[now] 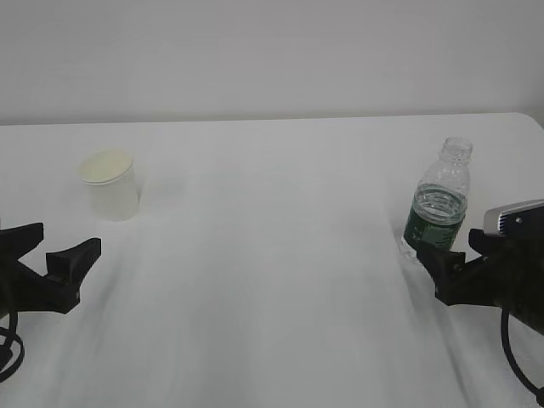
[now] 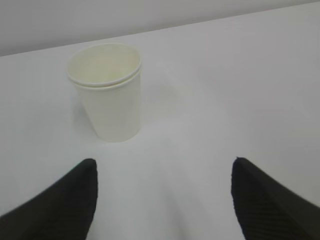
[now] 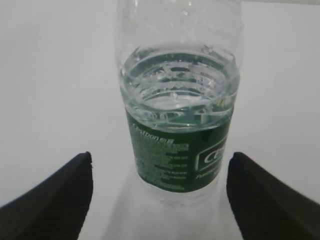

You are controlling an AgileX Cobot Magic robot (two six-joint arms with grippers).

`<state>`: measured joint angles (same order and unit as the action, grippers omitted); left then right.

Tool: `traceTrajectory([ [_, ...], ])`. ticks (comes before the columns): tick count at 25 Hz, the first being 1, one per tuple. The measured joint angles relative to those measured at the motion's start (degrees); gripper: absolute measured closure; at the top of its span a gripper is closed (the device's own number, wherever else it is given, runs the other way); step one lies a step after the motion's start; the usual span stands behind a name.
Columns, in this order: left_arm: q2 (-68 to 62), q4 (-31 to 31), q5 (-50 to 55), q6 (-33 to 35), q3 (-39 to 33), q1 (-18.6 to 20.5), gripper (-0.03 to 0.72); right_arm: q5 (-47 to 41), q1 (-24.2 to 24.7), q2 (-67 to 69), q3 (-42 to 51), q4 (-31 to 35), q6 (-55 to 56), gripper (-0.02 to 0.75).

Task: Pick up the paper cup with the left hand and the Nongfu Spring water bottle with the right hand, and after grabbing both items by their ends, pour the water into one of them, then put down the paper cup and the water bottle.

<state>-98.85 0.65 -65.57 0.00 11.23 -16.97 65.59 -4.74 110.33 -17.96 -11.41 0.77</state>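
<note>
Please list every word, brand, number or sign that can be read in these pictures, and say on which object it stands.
Water bottle, dark green label: white print reading "Cestbon" and a boxed logo starting with what looks like "C", too blurred and cut off to read.
Paper cup: plain, no print.
Left gripper, right gripper: no markings visible.

We see a white table [image 1: 272,255] that fills most of the exterior view, its top smooth and matt. Its far edge runs nearly straight across, and at the far right it curves round into a rounded corner. Behind it stands a plain pale grey wall [image 1: 272,51], bare and evenly toned, which meets the table edge along a soft darker line. The light is diffuse and even, leaving only faint, blurred shadows on the tabletop. We find the same white surface and grey wall in both wrist views.
</note>
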Motion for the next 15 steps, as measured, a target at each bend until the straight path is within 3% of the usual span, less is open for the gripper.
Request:
traceTrajectory([
  [15, -0.05, 0.00, 0.00, 0.32, 0.00, 0.00, 0.096, 0.00, 0.00, 0.17, -2.80, 0.74, 0.00, 0.095],
])
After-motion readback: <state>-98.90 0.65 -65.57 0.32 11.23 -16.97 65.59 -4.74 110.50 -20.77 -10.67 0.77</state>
